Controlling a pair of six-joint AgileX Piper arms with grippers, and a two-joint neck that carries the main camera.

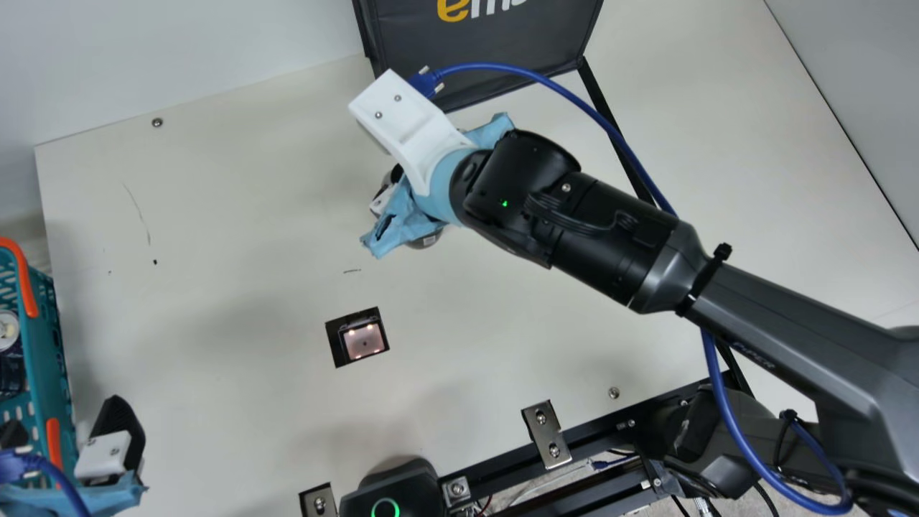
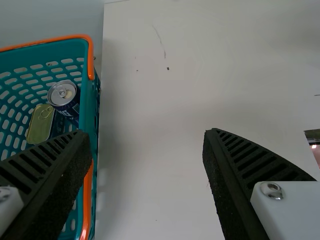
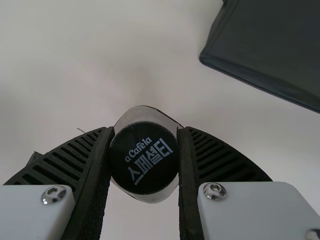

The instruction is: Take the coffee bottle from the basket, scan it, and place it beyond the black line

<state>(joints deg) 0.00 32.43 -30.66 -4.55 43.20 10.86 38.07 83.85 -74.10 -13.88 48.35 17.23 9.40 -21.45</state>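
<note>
Your right gripper (image 3: 146,129) is pinching the coffee bottle (image 1: 424,243) across its black cap (image 3: 144,157). The bottle is on the far side of the scanner window (image 1: 364,341), away from the rig, short of the black line (image 1: 595,93) lying to the scanner's right. You cannot confirm from these views whether a scan has registered, or whether the base touches the table.

Your left gripper (image 2: 147,132), well left of the scanner at the basket (image 2: 89,112), has its jaws spread around nothing.

Probable faults:
1. Slip or tilt. Cause: the grip is on the cap only, so a fast swing or base contact could rotate the bottle.
2. Incorrect placement. Cause: release on the scanner's side of the line.
3. Missed read. Cause: transfer before the barcode has faced the scanner.
4. Snag. Cause: the blue cable (image 1: 490,66) loops over the line and could catch during travel.
</note>
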